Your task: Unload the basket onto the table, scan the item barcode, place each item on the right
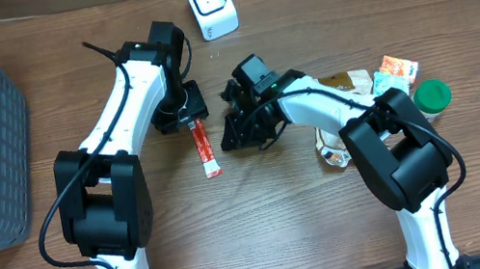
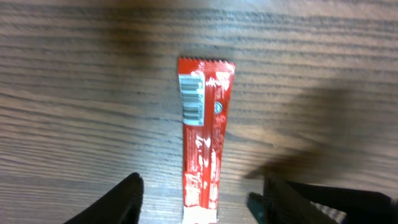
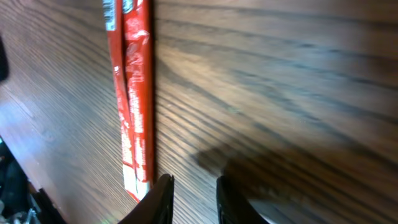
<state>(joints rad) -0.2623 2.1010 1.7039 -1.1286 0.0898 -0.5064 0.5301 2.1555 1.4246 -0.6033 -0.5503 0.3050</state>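
The red snack packet [image 1: 206, 150] lay flat on the wooden table [image 1: 286, 234] between the two arms, held by nothing. Its barcode [image 2: 193, 99] faced up at the end nearest the left fingers. The left gripper [image 2: 198, 199] hung over that end, with its fingers [image 2: 127, 196] spread wide on either side and apart from the wrapper. Just beside the packet was the right gripper [image 3: 193, 199]. Its fingers [image 3: 163, 196] were drawn close with a narrow gap, pinching nothing.

Further back, at the far edge, stood the white scanner [image 1: 210, 4], well apart from the packet.

The likeliest trouble was the pickup. A thin, flat wrapper could slip from closing fingers or be pushed along the wood. A grip placed too far along could cover the barcode, and a limp wrapper could sag and spoil the read. With both grippers crowded together, one could also knock the other.
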